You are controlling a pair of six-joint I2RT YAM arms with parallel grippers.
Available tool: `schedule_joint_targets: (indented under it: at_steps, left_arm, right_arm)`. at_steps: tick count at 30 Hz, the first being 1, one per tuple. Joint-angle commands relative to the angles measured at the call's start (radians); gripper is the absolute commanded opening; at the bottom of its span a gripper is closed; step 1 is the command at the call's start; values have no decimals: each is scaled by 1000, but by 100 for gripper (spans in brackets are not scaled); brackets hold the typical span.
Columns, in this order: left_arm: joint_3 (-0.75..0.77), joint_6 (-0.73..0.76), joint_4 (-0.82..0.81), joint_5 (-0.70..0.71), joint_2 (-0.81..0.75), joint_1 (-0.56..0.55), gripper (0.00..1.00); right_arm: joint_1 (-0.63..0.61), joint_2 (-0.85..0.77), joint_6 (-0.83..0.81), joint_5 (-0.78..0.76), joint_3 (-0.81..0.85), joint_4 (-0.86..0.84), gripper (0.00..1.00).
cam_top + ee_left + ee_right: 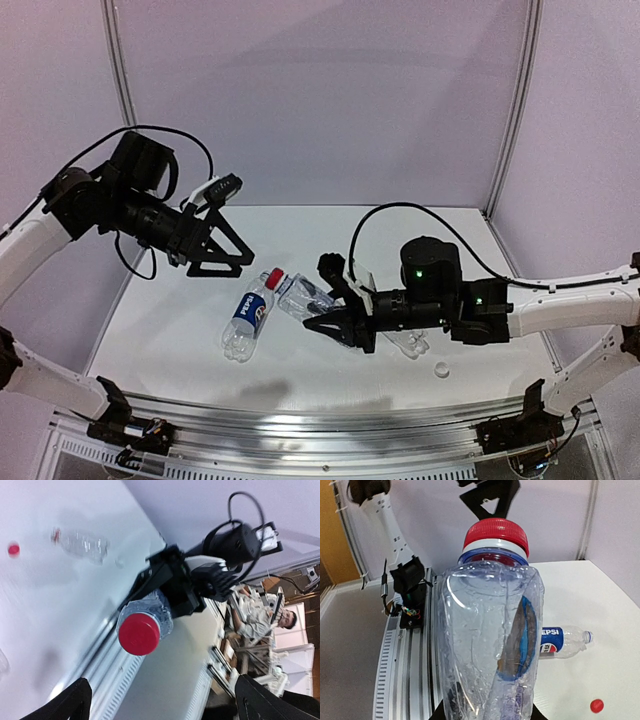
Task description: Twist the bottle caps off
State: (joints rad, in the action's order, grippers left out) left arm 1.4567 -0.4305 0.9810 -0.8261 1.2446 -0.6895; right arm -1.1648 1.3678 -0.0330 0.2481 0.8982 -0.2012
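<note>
A clear bottle (490, 645) fills the right wrist view, clamped in the right gripper (325, 297), its red cap (496, 532) on at upper centre. Lower right, a loose red cap (596, 705) lies near the Pepsi bottle (560, 641), unseen overhead. The left gripper (238, 225), centre left overhead, gapes wide, empty.

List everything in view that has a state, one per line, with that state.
Left tool: open, empty.
Right tool: shut on the held bottle.
Held bottle: gripped, red cap screwed on.
Pepsi bottle: lying down, uncapped.
Loose red cap: off, on the table.
Whitish cap: off, on the table.
Other clear bottle: lying down.
</note>
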Motion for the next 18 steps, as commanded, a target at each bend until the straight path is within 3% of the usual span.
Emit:
schedule_joint_targets:
  at_steps: [1,5,7,18]
  left_arm:
    - [-33,-95,-292,113,-39,7,96]
    - [-131,-237,-601,168,-56,0,90]
    - [-141,-266,-680,196,-46,-16,88]
    - [-3,-278,-762,187,125,-106,80]
  right_arm:
    - [-7,-72,240,-169,-22,-45,11]
    - [-7,-117,360,-221,-32,-67,6]
    - [-8,-134,378,-234,-30,-64,5]
    - [-7,-176,402,-240,-25,-60,0]
